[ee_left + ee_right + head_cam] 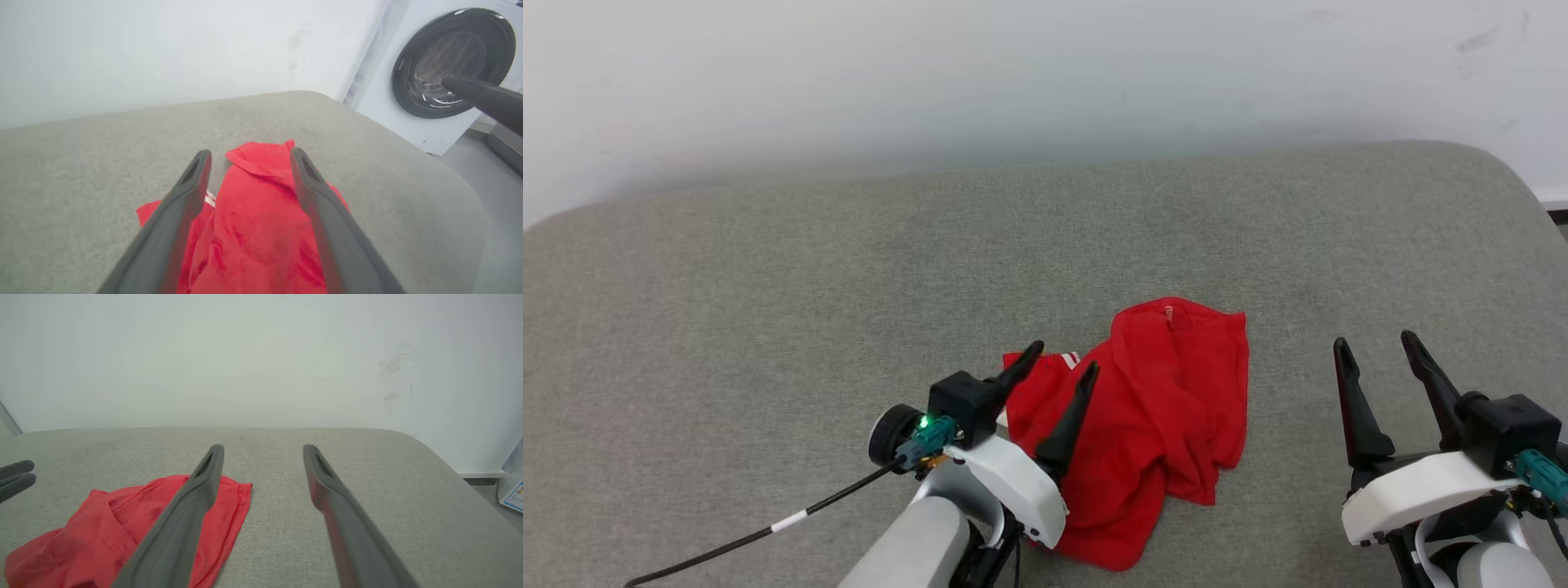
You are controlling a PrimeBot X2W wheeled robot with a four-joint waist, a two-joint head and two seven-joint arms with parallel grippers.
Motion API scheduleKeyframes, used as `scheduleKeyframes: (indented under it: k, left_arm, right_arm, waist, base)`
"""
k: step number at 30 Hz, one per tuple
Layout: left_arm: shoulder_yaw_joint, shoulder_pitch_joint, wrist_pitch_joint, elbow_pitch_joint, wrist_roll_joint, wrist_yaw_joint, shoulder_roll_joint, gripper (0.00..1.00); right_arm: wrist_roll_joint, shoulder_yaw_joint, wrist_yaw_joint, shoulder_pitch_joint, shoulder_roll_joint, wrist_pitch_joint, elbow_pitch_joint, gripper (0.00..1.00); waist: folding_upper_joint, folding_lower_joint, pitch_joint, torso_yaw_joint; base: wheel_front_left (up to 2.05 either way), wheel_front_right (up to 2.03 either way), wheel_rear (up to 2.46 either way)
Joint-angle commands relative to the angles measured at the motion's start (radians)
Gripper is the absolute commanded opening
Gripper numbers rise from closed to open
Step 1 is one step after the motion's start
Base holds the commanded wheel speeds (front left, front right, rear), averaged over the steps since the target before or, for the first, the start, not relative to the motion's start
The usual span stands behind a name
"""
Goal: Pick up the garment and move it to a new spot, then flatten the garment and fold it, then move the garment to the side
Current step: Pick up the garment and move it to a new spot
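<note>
Garment (1168,408) of bright red cloth lies crumpled in a loose heap on the grey fabric-covered tabletop (768,327), and we see a bit of white-and-red striped trim (1068,358) showing at the heap's left edge. Over the garment's left part hangs the left tool (1062,362), its two dark fingers spread apart with red cloth showing between them in the left wrist view; they do not touch the fabric. Well to the right of the garment, the right tool (1374,340) sits over bare tabletop, its fingers likewise apart and gripping nothing. Behind the garment rises a plain white wall (1045,73). Off to the garment's right, past the tabletop's rounded edge, we make out a white washing machine (445,65) with a dark round door.
</note>
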State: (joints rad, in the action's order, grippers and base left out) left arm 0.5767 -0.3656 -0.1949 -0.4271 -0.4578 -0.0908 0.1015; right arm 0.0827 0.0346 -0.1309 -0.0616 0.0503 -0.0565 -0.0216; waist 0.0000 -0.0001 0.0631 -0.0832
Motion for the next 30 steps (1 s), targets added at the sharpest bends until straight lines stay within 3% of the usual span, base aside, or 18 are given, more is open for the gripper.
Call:
scheduleKeyframes:
  k: [1,10,15,21,30]
  left_arm:
    - [-0.006,-0.005,-0.013,0.013,0.009,0.014,0.008,1.0]
    - [-0.137,0.055,-0.055,0.085,0.014,0.168,0.071,1.0]
    - [-0.228,0.113,-0.063,0.121,-0.01,0.222,0.123,1.0]
    - [-0.252,0.193,-0.063,0.155,-0.01,0.236,0.168,1.0]
    - [-0.238,0.243,-0.051,0.183,-0.008,0.249,0.18,1.0]
  right_arm:
    - [-0.004,0.002,0.0,-0.004,0.0,-0.001,-0.003,1.0]
    - [-0.016,0.009,0.0,0.025,0.0,0.013,0.005,1.0]
    - [-0.024,0.0,0.0,0.041,0.0,0.019,0.013,1.0]
    - [-0.013,0.0,0.0,0.066,0.0,0.029,0.012,1.0]
    - [-0.004,0.0,0.0,0.089,0.0,0.036,0.017,1.0]
  waist:
    - [0.0,0.0001,-0.017,0.015]
    - [0.0,0.0001,-0.068,0.053]
    - [0.0,0.0001,-0.079,0.06]
    - [0.0,0.0001,-0.097,0.053]
    - [0.0,0.0001,-0.106,0.046]
  base:
    - [0.0,0.0,0.0]
    - [0.0,0.0,0.0]
    - [0.0,0.0,0.0]
    - [0.0,0.0,0.0]
    - [0.0,0.0,0.0]
